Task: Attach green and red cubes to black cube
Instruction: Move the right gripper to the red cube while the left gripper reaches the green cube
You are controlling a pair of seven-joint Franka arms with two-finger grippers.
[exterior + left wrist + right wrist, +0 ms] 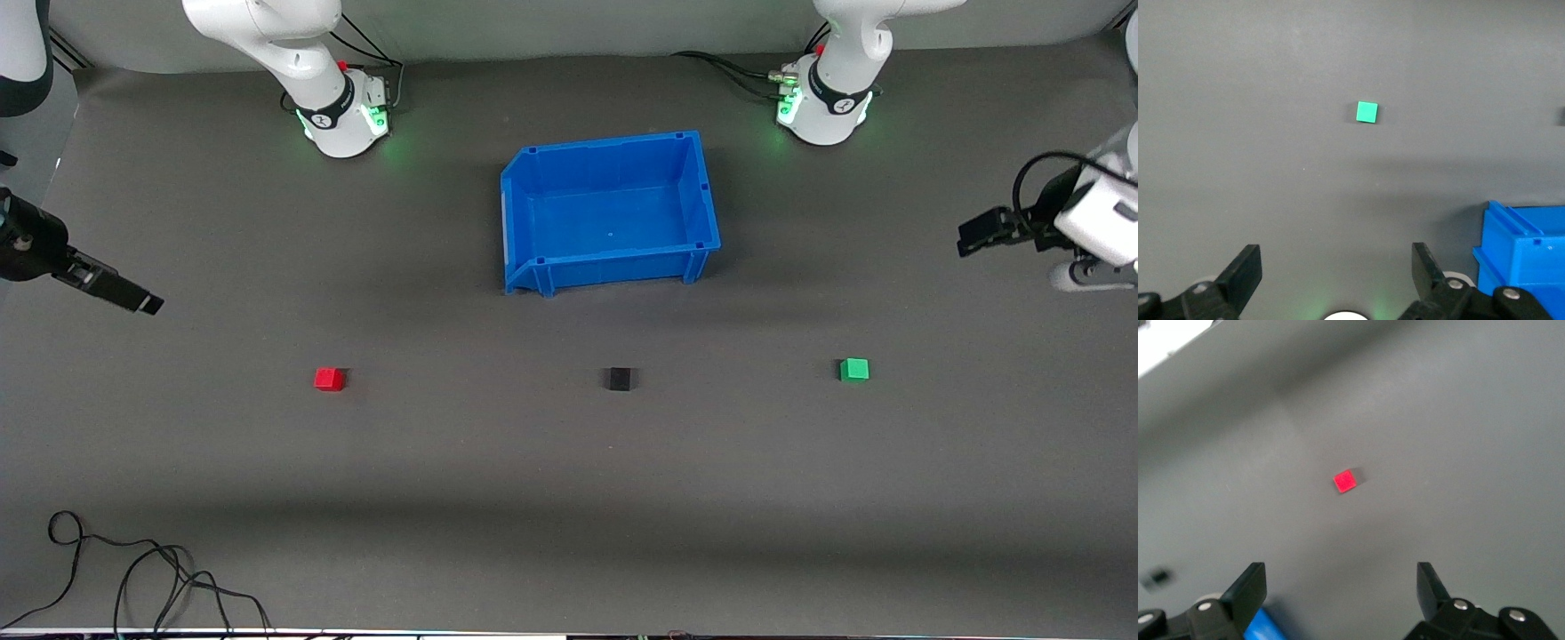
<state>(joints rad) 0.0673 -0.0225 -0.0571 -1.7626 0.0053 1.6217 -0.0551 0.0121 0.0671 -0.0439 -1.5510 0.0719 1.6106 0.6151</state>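
Note:
Three tiny cubes stand apart in a row on the dark table, nearer the front camera than the bin. The red cube (pixel 329 379) is toward the right arm's end, the black cube (pixel 620 380) in the middle, and the green cube (pixel 854 369) toward the left arm's end. My left gripper (pixel 971 240) is open and empty in the air at its end of the table. In its wrist view (pixel 1337 261) the green cube (pixel 1367 112) lies well clear of the fingers. My right gripper (pixel 142 300) is open and empty at its end (pixel 1341 581), with the red cube (pixel 1345 481) well clear of it.
An empty blue bin (pixel 702 191) stands between the arm bases and the black cube; one corner shows in the left wrist view (pixel 1521 257). Loose black cables (pixel 133 578) lie near the table's front edge at the right arm's end.

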